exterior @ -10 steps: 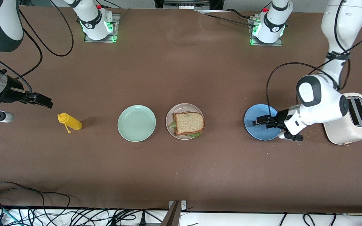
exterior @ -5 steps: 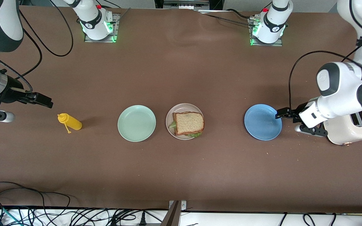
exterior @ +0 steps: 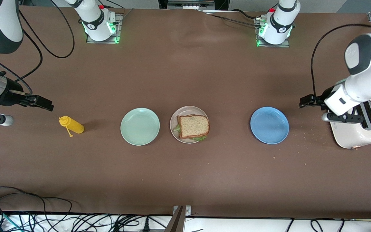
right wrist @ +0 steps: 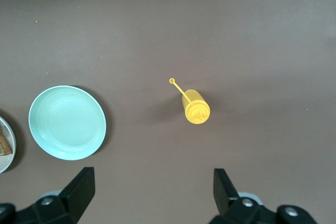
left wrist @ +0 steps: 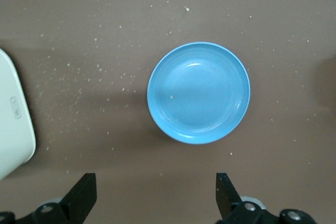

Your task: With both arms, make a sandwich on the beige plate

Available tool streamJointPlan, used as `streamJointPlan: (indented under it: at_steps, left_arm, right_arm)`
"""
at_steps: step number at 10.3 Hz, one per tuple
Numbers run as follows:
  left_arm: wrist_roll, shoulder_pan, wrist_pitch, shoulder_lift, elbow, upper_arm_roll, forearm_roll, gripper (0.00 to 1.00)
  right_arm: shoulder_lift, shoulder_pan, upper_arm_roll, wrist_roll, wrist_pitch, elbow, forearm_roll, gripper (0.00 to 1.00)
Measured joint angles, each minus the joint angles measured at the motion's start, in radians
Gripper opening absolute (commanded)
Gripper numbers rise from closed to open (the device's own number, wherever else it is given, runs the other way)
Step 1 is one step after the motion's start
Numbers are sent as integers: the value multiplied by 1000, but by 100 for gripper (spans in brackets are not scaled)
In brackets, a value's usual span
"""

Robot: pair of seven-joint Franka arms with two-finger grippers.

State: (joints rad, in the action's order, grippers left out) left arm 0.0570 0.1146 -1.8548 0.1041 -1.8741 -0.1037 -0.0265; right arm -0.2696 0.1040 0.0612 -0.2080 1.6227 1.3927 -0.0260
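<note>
The sandwich (exterior: pixel 193 127) sits assembled on the beige plate (exterior: pixel 174 120) near the middle of the table (exterior: pixel 185 80): a square wholegrain slice on top, green lettuce frilling out at its 9 o'clock and 6 o'clock edges in the front view. A sliver of that plate (right wrist: pixel 4 145) and crust shows at the edge of the right wrist view.

From the beige plate, the mint green plate (exterior: pixel 140 126) lies just beside it at 9 o'clock, toward the right arm's end. The yellow squeeze bottle (exterior: pixel 71 125), its cap dangling on a tether, stands farther along at 9 o'clock. The blue plate (exterior: pixel 269 125) lies at 3 o'clock, well apart, with crumbs scattered on the table between it and the white toaster (exterior: pixel 362 129) at the left arm's end. The toaster carries a small red warning triangle with print too small to read.

The left gripper (exterior: pixel 305 101) hangs over bare table at about 2 o'clock from the blue plate, its fingers (left wrist: pixel 84 195) spread wide with nothing between them. The right gripper (exterior: pixel 45 104) hovers at about 11 o'clock from the bottle, fingers (right wrist: pixel 81 187) likewise parted and empty. No other writing is readable.
</note>
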Motion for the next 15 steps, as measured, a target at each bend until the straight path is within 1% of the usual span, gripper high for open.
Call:
streamJointPlan:
  at_steps: [2,3,5,7,8,10,12,15]
  left_arm:
    - [-14,-2,95,-40,42,0,113,100]
    - [-14,-3,145,-55,69,0,125,100]
    - [-16,-4,219,-70,132,-1,107,100]
    - [-22,-4,238,-74,207,-1,44,100]
    - [-27,-4,245,-77,229,-1,38,100]
    - [-30,-4,260,-94,251,-1,29,100]
    - [-30,-5,302,-103,264,-1,29,100]
    - [-30,-20,330,-105,269,-1,29,100]
  right_arm:
    - [0,0,0,0,0,0,-1,100]
    - [0,0,0,1,0,0,-1,100]
    - [0,0,0,1,0,0,-1,100]
    - [0,0,0,1,0,0,-1,100]
    - [0,0,0,1,0,0,-1,100]
    - [-1,0,0,2,0,0,-1,100]
    - [-1,0,0,3,0,0,-1,100]
    - [-1,0,0,6,0,0,-1,100]
